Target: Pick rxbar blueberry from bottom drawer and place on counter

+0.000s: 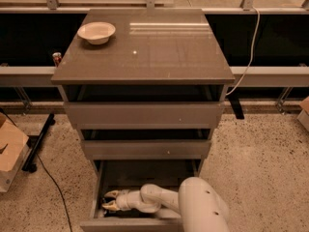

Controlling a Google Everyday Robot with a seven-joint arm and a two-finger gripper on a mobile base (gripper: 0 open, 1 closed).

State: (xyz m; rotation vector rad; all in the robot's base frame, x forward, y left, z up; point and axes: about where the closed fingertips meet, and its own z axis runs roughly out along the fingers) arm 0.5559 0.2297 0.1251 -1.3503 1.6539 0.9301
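Observation:
The bottom drawer (145, 170) of the grey-brown cabinet is pulled open. My white arm reaches into it from the lower right. My gripper (110, 200) is low in the drawer's front left corner, its two pale-tipped fingers (112, 194) closing. A small dark shape lies between the fingertips against the left wall; I cannot tell whether it is the rxbar blueberry. The rest of the drawer floor is dark and partly hidden by my arm. The counter (159, 47) is the glossy top of the cabinet.
A white bowl (96, 32) sits on the counter's back left corner. The two upper drawers (145, 114) stand slightly open. A red-topped can (57, 58) stands behind the cabinet at left. A cardboard box (10, 149) and a cable lie on the floor at left.

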